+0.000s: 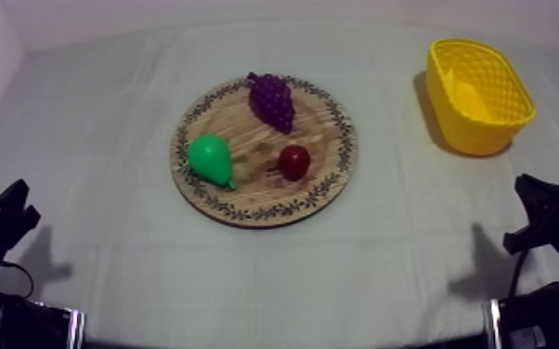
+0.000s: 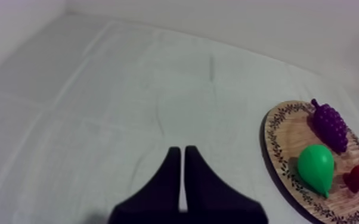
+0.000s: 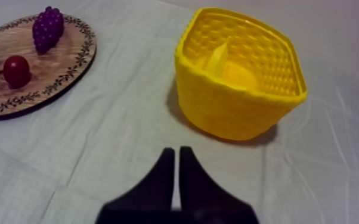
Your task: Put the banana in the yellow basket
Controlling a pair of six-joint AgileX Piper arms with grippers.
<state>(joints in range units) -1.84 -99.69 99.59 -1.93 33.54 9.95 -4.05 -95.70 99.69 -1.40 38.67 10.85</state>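
My left fingers (image 2: pixel 171 179) and right fingers (image 3: pixel 164 179) are pressed together, empty, over the counter (image 1: pixel 385 260); the banana (image 3: pixel 217 59) lies in the yellow basket (image 3: pixel 235 113).

Closed left claw (image 2: pixel 182 151), closed right claw (image 3: pixel 176 151), both empty

Colours on grey-white cloth (image 1: pixel 107 111)
Yellow lattice basket (image 1: pixel 469 135) and banana (image 3: pixel 217 58); board (image 1: pixel 253 186) with dark leafy rim; purple grapes (image 1: pixel 272 100), green pear (image 1: pixel 211 159), small red fruit (image 1: pixel 293 161)
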